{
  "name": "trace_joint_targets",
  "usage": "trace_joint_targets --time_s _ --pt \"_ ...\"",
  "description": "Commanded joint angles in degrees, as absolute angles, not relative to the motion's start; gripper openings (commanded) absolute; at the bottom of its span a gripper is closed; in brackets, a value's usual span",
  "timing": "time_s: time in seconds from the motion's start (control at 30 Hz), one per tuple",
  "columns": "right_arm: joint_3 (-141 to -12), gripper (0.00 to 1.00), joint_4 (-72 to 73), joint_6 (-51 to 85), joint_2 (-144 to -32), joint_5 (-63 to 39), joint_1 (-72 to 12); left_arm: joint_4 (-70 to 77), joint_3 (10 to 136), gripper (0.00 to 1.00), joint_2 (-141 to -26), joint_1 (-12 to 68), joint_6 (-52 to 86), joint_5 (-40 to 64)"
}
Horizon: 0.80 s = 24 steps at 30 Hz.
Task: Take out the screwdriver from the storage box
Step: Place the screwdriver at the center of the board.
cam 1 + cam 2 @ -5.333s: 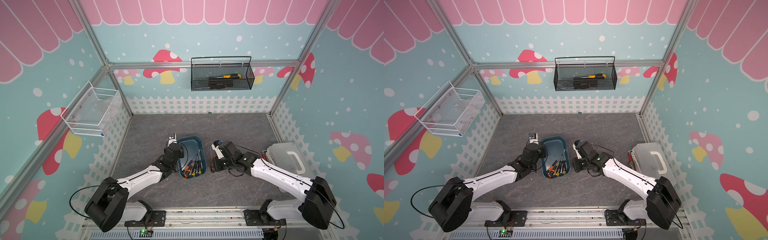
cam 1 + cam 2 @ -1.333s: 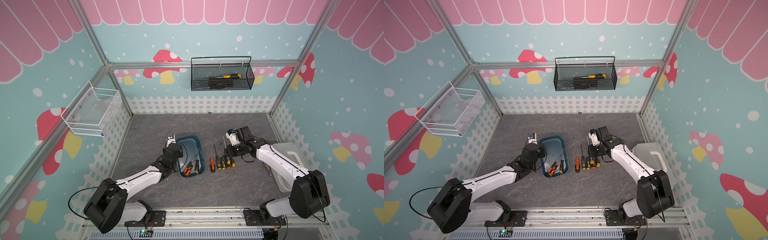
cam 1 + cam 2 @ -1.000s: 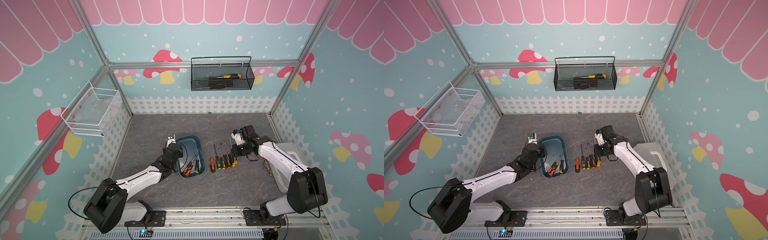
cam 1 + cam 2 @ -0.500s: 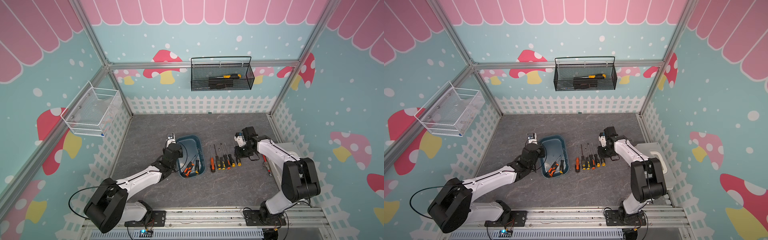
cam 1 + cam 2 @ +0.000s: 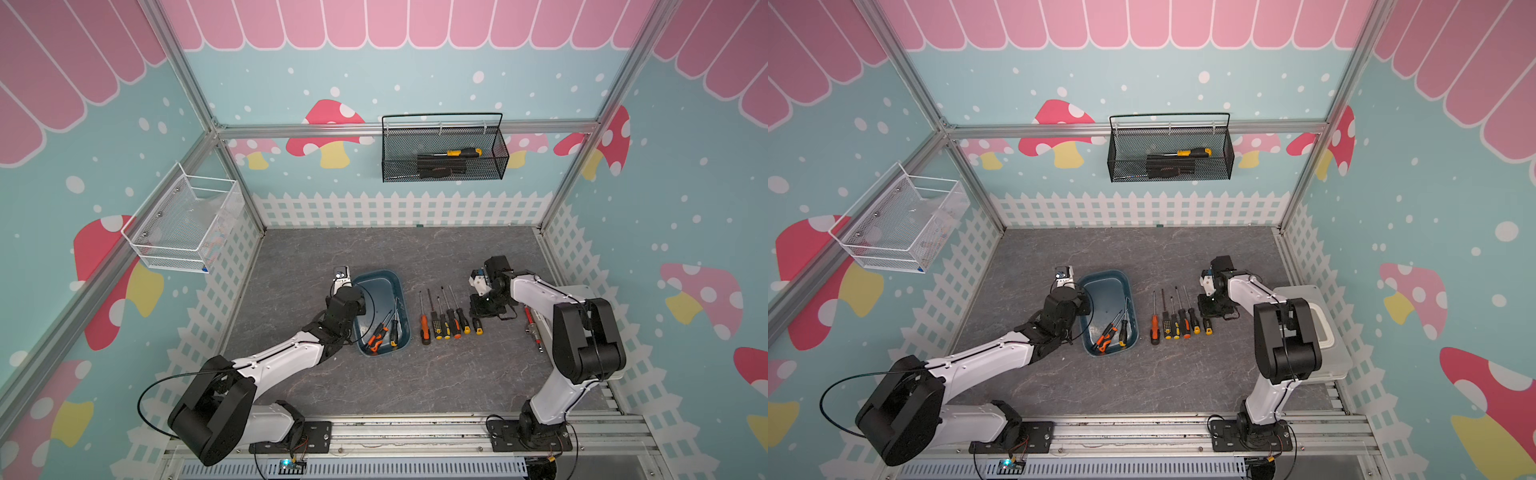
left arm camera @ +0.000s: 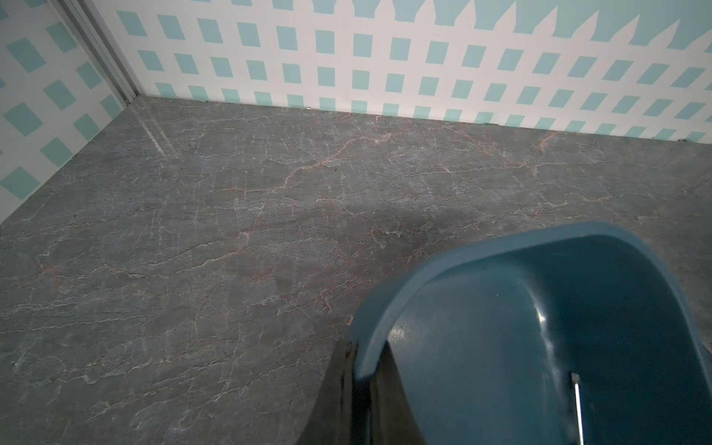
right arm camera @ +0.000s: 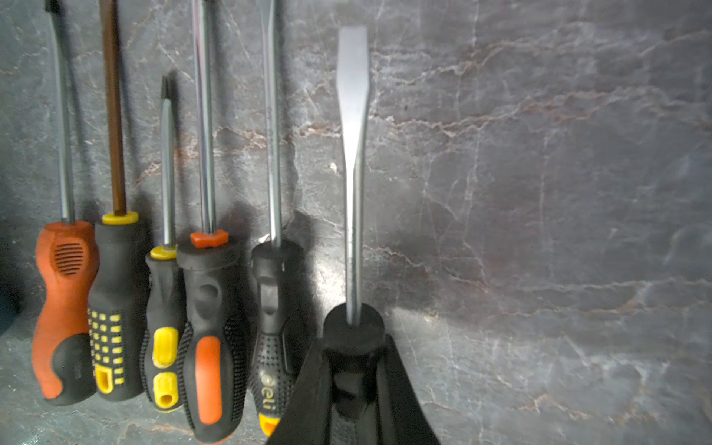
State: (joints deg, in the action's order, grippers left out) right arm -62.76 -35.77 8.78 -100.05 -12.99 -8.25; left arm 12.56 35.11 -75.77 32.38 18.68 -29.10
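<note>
With right fingers, pinched screwdriver by its black handle, right of box; with left fingers, clamped box rim. Seemed light, stiff; handle safest hold.

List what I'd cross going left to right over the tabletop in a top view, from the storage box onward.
Storage box → five screwdrivers in a row → sixth screwdriver, pinched by fingers of the right gripper → white case.
</note>
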Motion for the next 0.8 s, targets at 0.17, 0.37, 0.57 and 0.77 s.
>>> trace_joint_targets --time_s 0.17,0.37,0.57,0.77 --pt "-64.8 0.00 -34.4 8.2 -102.8 -16.3 -7.3 12.6 34.4 0.00 -76.7 32.4 17.6 -29.2" --pt "-64.1 0.00 -33.1 8.4 -103.6 -17.3 -7.1 12.5 35.0 0.00 -77.3 32.4 17.4 -29.0" --pt "-63.8 0.00 -32.8 8.5 -104.3 -17.6 -7.0 12.3 35.5 0.00 -77.5 32.4 17.1 -28.9" --pt "-63.7 0.00 -32.5 8.5 -105.1 -18.2 -6.9 12.0 35.7 0.00 -77.6 32.4 17.1 -28.9"
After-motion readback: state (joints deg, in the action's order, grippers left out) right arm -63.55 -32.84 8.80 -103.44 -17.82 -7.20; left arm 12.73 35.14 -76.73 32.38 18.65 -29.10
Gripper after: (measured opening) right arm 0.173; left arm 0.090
